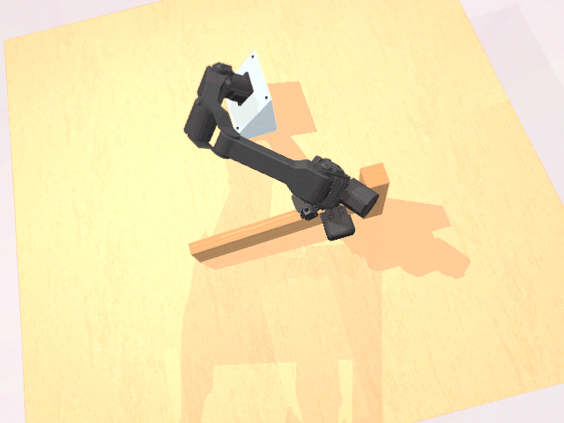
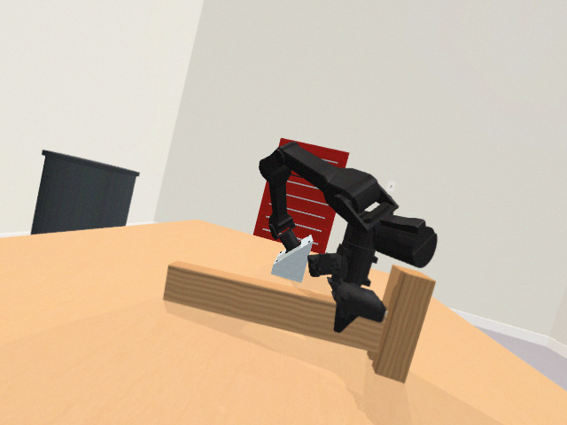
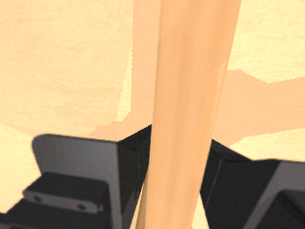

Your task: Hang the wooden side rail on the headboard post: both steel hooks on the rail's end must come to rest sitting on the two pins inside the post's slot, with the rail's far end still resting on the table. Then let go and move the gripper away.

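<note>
From the wrist we see our gripper (image 3: pixel 176 191) clamped on the side rail (image 3: pixel 191 95): one dark finger (image 3: pixel 135 162) presses each long face of the board, closed down to the wood's own thickness and no further. The rail runs up toward 12 o'clock and leaves the picture at top and bottom, so neither of its ends shows here.

In the exterior view there is one rail (image 2: pixel 256 297), one headboard post (image 2: pixel 402 315) and one arm. The gripper (image 2: pixel 354 306) grasps the rail close to the post, at about 3 o'clock along the board. A small pale glint shows where the rail's end meets the post, perhaps steel, but the two hooks, the pins and the slot are hidden behind the gripper and the post's near face; we cannot tell whether the hooks sit on the pins. The rail's far end, toward 9 o'clock, looks to touch the table (image 2: pixel 114 357), though its underside is in shadow.

From above, the rail (image 1: pixel 246 236) lies from 8 o'clock up to the post (image 1: pixel 374 174) at 2 o'clock, with the wrist covering their junction. Table surface spreads on all sides of the pair, and the table's edges lie well apart from them. Farther off stands the arm's one white base block (image 1: pixel 255 115), at 11 o'clock from the post.

Beyond the table are a dark cabinet (image 2: pixel 82 197) and a red panel (image 2: pixel 311 201).
</note>
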